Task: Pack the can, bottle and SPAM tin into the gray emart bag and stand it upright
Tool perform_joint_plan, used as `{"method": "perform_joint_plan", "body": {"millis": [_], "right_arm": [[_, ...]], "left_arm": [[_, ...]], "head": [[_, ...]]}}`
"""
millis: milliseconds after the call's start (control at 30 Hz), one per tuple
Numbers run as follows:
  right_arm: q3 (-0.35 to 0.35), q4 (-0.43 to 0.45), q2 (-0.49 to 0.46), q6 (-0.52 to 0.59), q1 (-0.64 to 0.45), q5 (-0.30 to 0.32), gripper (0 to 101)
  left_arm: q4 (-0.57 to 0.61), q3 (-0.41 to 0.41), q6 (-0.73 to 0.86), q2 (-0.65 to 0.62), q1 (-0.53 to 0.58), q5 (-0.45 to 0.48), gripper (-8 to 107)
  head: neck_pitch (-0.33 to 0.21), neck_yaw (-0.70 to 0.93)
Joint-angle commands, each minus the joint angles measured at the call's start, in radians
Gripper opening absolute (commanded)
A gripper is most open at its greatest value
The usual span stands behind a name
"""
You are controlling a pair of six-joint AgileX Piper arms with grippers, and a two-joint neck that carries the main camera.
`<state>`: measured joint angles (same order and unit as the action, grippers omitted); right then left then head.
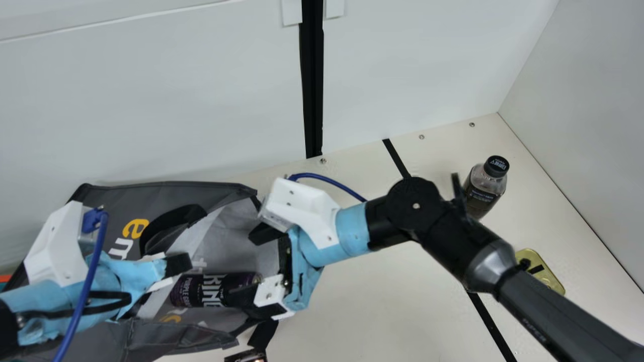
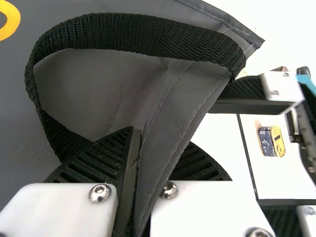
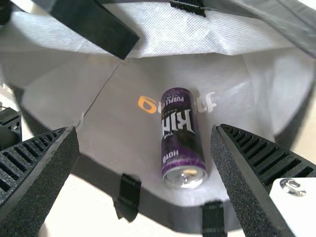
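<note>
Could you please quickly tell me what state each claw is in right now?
Left claw: closed on the edge of the gray emart bag.
Right claw: open, holding nothing; the can lies in the bag.

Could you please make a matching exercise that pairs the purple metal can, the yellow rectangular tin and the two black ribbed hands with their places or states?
1. Purple metal can
2. Yellow rectangular tin
3. Left black ribbed hand
4. Right black ribbed hand

A. Open
B. On the bare cream table
C. Closed on the fabric edge of the gray bag
D. Lying inside the bag

Pairs: 1-D, 2-B, 3-C, 4-A
</note>
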<state>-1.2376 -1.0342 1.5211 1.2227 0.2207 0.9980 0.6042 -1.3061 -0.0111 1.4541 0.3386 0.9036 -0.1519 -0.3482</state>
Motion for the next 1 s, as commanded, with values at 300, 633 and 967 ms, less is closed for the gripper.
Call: {"method": "perform_joint_plan", "body": {"millis": [300, 633, 967], "right_arm": [[-0.005, -0.003, -0.071, 0.04, -0.173, 0.165, 95], [0.02, 0.005, -0.109, 0.089, -0.272, 0.222, 95], [0.046, 0.025, -0.139, 0.122, -0.344, 0.222, 95]], "left_arm": [[0.0, 0.0, 0.0, 0.0, 0.0, 0.0, -8], [0.0, 0.0, 0.0, 0.0, 0.0, 0.0, -8], [0.0, 0.0, 0.0, 0.0, 0.0, 0.0, -8]], "head": [[-0.023, -0.001], [-0.023, -0.001], [-0.023, -0.001]]}}
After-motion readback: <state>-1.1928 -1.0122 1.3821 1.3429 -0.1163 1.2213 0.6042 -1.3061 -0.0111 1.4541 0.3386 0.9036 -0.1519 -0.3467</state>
